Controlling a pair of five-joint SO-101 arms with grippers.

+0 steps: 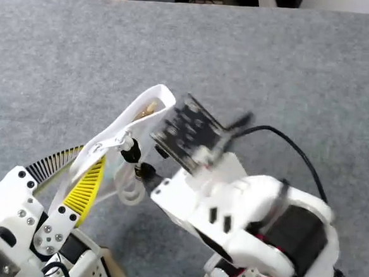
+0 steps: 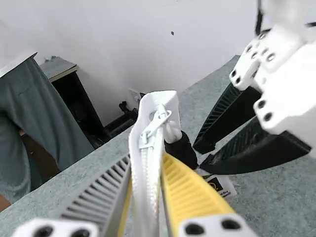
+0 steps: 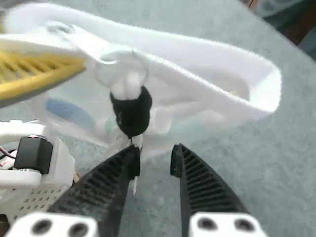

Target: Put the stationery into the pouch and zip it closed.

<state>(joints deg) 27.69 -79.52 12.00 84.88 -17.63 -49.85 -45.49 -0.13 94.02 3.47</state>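
A translucent pouch [image 1: 131, 125] with a white zipper band is held up off the grey table. Inside it I make out a tan item [image 1: 150, 109] and a blue one [image 3: 64, 108]. My left gripper [image 2: 145, 163], with one yellow and one grey finger, is shut on the pouch's zipper edge [image 2: 148, 148], just below the slider [image 2: 157, 120]. A clear ring pull [image 3: 121, 74] and a black toggle [image 3: 131, 111] hang from the zipper. My right gripper [image 3: 154, 157] has black fingers and is open, its tips just under the toggle, one tip touching the toggle's thin cord.
The grey felt table [image 1: 290, 70] spreads out bare on the far side and right of the arms. The right arm's white body [image 1: 248, 219] fills the near right, well apart from the left arm's base [image 1: 14, 215]. A small printed tag [image 2: 217, 185] hangs from the toggle's cord.
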